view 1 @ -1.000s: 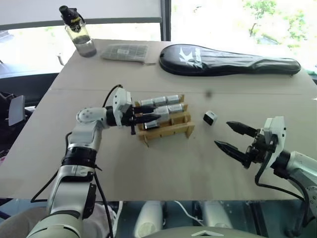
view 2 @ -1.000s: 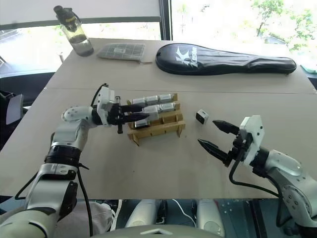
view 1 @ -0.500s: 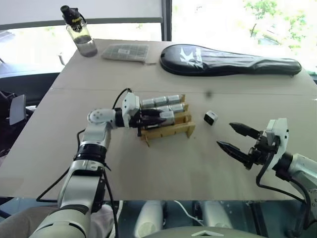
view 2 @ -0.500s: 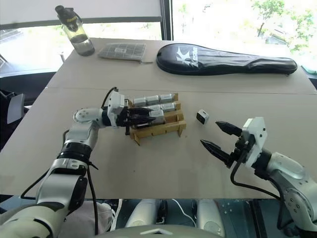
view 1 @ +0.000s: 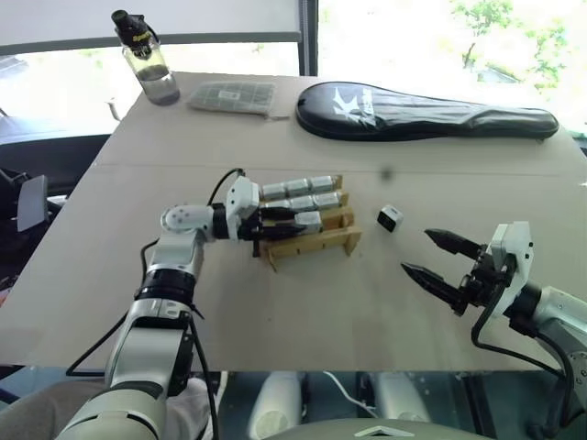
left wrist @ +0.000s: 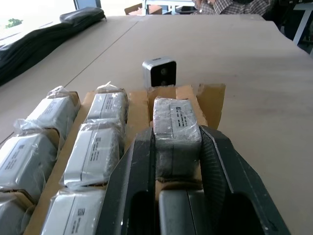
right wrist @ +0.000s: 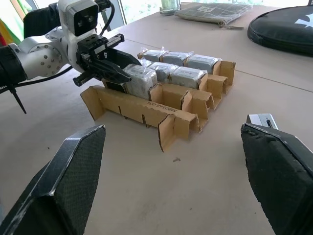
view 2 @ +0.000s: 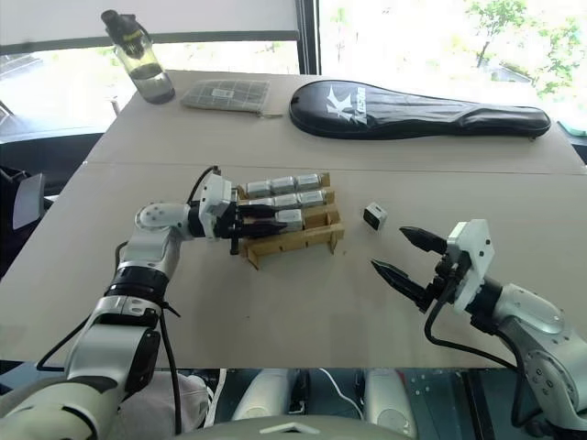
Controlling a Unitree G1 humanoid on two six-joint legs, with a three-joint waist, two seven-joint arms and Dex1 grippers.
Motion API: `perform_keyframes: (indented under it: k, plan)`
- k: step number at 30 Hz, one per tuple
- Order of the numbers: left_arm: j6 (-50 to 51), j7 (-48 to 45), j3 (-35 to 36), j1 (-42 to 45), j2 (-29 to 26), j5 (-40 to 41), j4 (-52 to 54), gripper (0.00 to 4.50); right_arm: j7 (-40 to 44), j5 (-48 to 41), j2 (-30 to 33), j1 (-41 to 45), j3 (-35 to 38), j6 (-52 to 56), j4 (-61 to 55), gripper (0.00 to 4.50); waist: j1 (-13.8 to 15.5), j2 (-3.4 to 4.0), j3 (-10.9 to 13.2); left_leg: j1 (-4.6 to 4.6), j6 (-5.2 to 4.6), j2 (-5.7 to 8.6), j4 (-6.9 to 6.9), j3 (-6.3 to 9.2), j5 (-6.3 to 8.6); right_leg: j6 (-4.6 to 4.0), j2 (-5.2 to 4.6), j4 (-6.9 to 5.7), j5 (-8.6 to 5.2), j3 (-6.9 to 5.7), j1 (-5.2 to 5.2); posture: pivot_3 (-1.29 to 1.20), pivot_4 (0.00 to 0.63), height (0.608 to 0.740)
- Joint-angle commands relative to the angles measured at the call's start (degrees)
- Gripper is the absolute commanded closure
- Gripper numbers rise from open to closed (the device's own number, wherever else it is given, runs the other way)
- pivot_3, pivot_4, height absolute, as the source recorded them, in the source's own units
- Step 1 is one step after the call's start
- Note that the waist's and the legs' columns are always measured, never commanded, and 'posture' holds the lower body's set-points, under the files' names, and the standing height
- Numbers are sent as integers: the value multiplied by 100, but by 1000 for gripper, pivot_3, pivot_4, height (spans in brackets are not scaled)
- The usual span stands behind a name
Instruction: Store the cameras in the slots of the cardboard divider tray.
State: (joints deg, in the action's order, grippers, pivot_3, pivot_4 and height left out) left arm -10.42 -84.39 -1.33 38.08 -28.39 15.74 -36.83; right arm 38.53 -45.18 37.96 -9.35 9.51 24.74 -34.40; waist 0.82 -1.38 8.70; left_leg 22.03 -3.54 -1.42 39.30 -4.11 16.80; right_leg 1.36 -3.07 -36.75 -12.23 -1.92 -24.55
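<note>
The cardboard divider tray [view 1: 312, 244] stands mid-table, with several plastic-wrapped cameras [view 1: 299, 189] lying in its two back rows. My left gripper [view 1: 295, 218] reaches in from the tray's left end and is shut on one more wrapped camera [left wrist: 176, 128], held low in the front row between the cardboard strips. One bare camera [view 1: 389, 217] with a black face sits on the table just right of the tray. My right gripper [view 1: 418, 252] hovers open and holds nothing, right of and nearer than that loose camera [right wrist: 263, 120].
A water bottle [view 1: 147, 60], a flat grey packet [view 1: 231, 94] and a long black racket case [view 1: 424, 112] lie along the far side of the table. Bare tabletop stretches in front of the tray down to the near edge.
My left forearm has swung in toward the tray, and the held camera sits a little further right and lower in the front row. The right gripper has stayed put.
</note>
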Motion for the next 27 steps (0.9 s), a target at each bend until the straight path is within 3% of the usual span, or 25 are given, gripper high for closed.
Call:
perform_keyframes:
  k: [1,4,11,12,17,21,27]
  plan:
    - [-1,72,-104,-29,-17,-122,96,3818,71,-24,21,36,205,-29,-128,113,0,0,0,-2,0,0,0,-1,0,0,0,0,0,1,1,0,150,740]
    - [383,41,-148,-17,-46,-56,158,3818,80,-29,30,51,216,-17,-128,113,-1,0,-1,-5,-1,0,0,-1,0,0,0,-2,0,2,3,0,150,740]
    - [610,-67,-180,-14,-118,-40,317,432,98,-24,35,30,235,5,-145,0,5,1,-1,-8,-1,0,1,1,0,0,1,-3,0,0,7,0,150,740]
    - [634,-97,-173,-11,-127,-20,335,145,101,-23,38,28,238,7,-142,0,8,1,-1,-8,-1,0,1,1,0,0,0,-3,0,-1,7,0,150,740]
    - [728,-142,-20,18,-142,210,642,16,99,34,29,33,220,9,-77,0,-1,1,-1,-9,-2,-1,2,2,0,-1,0,-6,0,-1,9,0,150,740]
    - [1283,-88,151,-139,-305,583,1510,16,49,357,32,37,112,-41,45,0,-1,1,-1,-5,-1,-2,2,3,0,0,0,-2,0,-1,7,0,150,740]
    - [2530,94,543,-712,-1140,1245,3298,16,-171,1424,-70,599,-375,-212,870,0,-64,2,0,-4,2,-5,-2,-2,-1,0,-2,-2,0,7,0,0,150,740]
